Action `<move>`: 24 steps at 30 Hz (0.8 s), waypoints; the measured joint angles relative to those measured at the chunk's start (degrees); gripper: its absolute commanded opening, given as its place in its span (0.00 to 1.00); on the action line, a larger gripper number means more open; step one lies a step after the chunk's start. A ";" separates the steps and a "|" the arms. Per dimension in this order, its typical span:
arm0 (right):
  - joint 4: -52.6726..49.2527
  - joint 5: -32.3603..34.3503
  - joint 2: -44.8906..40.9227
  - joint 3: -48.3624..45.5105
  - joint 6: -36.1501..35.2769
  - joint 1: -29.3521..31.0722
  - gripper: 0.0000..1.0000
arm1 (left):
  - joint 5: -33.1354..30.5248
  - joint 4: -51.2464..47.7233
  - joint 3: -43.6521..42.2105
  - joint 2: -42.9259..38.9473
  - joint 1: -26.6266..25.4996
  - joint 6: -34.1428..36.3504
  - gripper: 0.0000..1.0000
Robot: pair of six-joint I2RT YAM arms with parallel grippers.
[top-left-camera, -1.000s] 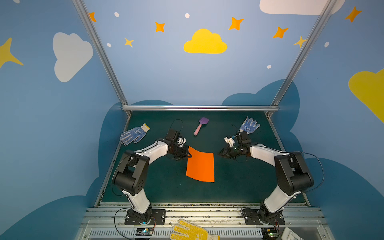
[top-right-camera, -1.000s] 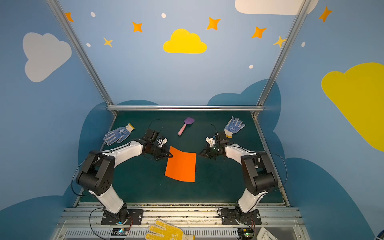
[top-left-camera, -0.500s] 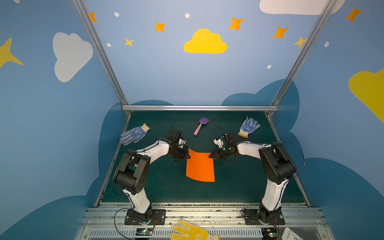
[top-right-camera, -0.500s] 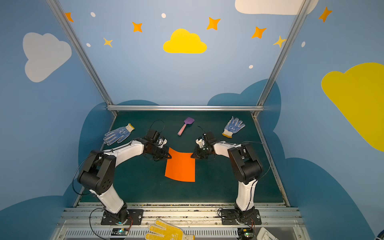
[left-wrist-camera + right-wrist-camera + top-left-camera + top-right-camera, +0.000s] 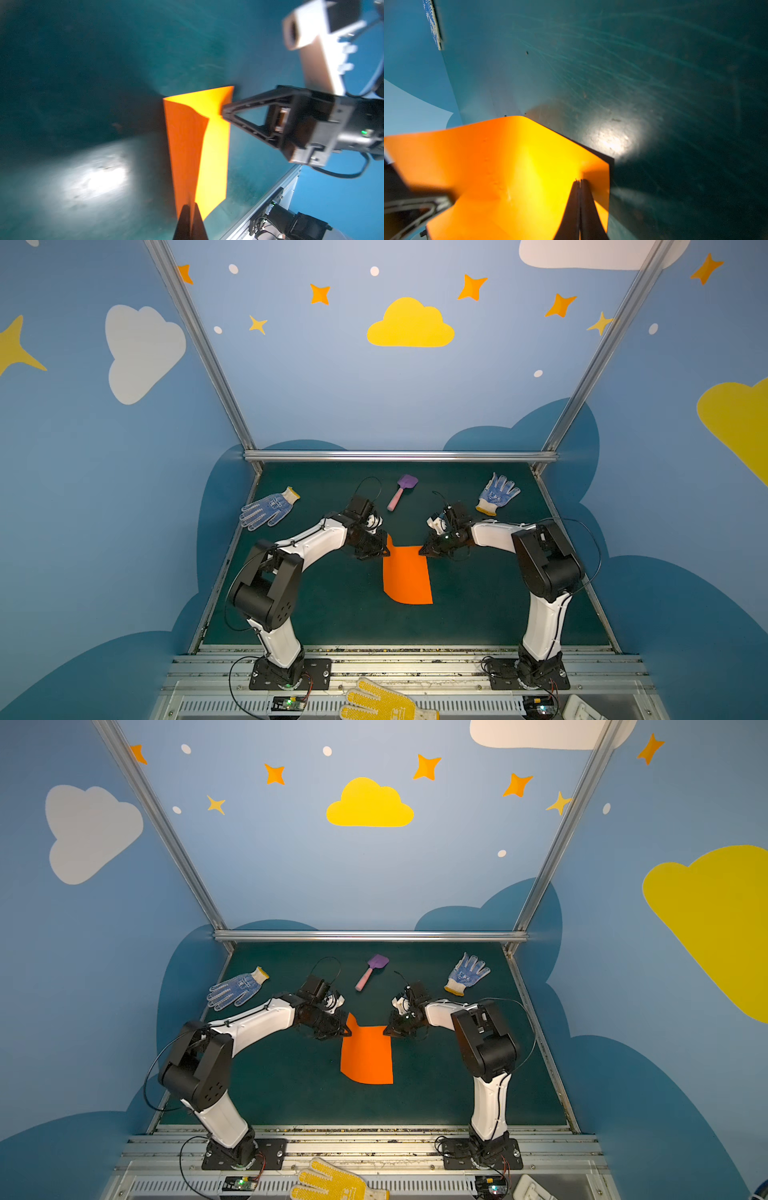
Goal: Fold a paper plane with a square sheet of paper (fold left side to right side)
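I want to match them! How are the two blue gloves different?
The left blue glove lies sideways, fingers toward the left wall; the right blue glove points its fingers at the back wall. The left blue glove's yellow cuff points toward the spatula; the right blue glove's points frontward. Both are blue-dotted, yellow-cuffed, flat on the mat.

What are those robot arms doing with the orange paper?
Two robot arms are working on an orange sheet of paper on the green table. The left gripper and the right gripper are each pinched shut on a far corner. The left corner is lifted off the table and curling. It isn't a plane yet.
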 measured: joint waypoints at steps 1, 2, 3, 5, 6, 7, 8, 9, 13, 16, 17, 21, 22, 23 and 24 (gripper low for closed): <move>0.00 -0.02 0.02 0.00 0.00 -0.02 0.00 | -0.04 0.00 1.09 0.83 -0.85 -0.44 0.05; 0.02 -0.02 0.02 0.00 -0.02 -0.02 0.00 | -0.11 0.04 1.97 1.66 -1.62 -0.83 0.05; 0.02 -0.04 0.04 0.00 -0.02 0.00 0.00 | -0.22 0.15 3.06 3.08 -2.58 -1.22 0.05; 0.04 -0.11 0.07 0.00 -0.02 -0.02 0.00 | -0.57 0.09 4.76 5.66 -4.13 -2.05 0.05; 0.04 -0.13 0.07 0.00 -0.02 0.00 0.00 | -0.85 0.09 5.57 7.02 -4.85 -2.40 0.05; 0.04 -0.15 0.07 0.00 -0.02 0.00 0.00 | -1.09 0.04 6.29 8.28 -5.55 -2.80 0.06; 0.07 -0.15 0.07 0.00 -0.02 0.00 0.00 | -1.31 -0.04 6.93 9.42 -6.14 -3.19 0.06; 0.11 -0.17 0.07 -0.04 -0.02 0.00 0.00 | -1.55 -0.11 7.63 10.54 -6.73 -3.54 0.06; 0.81 -0.48 0.07 -0.37 0.02 0.00 0.00 | -2.40 0.00 9.77 13.81 -8.17 -4.98 0.07; 1.64 -0.98 0.07 -0.74 0.07 0.00 0.00 | -2.89 0.50 10.78 15.45 -8.52 -6.01 0.07; 1.77 -1.18 0.07 -0.76 0.11 0.00 0.00 | -3.06 0.61 10.97 15.91 -8.55 -6.25 0.07; 1.77 -1.90 -0.15 -0.76 0.24 -0.02 0.00 | -3.67 0.83 11.45 17.11 -8.90 -6.56 0.11; 1.60 -1.88 -0.39 -0.90 0.33 -0.22 0.00 | -3.78 0.79 11.58 17.33 -9.01 -6.60 0.14; 1.38 -1.86 -0.81 -1.11 0.50 -0.48 0.00 | -3.82 0.76 11.72 17.53 -9.09 -6.60 0.18; 1.05 -1.90 -1.51 -1.42 0.74 -0.68 0.00 | -3.89 0.83 11.85 17.73 -9.20 -6.64 0.23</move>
